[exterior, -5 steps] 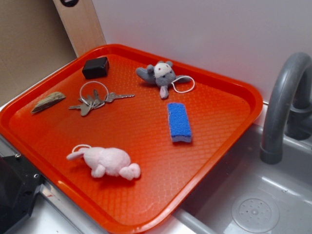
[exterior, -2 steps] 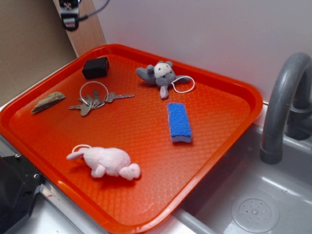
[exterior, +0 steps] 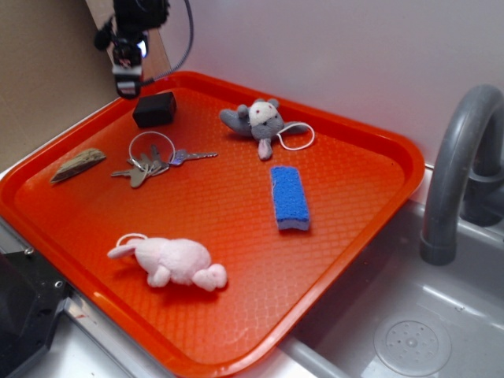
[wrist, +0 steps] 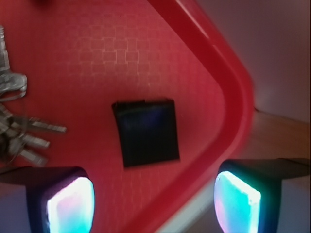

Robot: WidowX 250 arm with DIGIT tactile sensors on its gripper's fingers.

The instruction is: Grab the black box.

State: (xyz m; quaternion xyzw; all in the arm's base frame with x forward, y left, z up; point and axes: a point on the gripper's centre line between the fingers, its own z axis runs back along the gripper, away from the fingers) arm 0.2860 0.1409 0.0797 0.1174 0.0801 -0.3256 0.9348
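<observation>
Gripper (wrist: 153, 201) hangs wide open at upper left; centre it over the box (wrist: 147, 131), then descend squarely.

In the exterior view the robot arm (exterior: 134, 20) shows at the far left of the scene as a black, blocky assembly. A dark cable (exterior: 186, 39) loops off its right side in a thin curve. Below it the gripper (exterior: 127, 85) is a narrow black part with a pale, whitish patch near the middle and a small red mark just under that patch.

In the wrist view the two fingers (wrist: 63, 199) appear at the near edge as dark, rounded-corner housings, one left, one right. Each frames a glowing pad (wrist: 236, 201), cyan at the centre with pink and white edges.
</observation>
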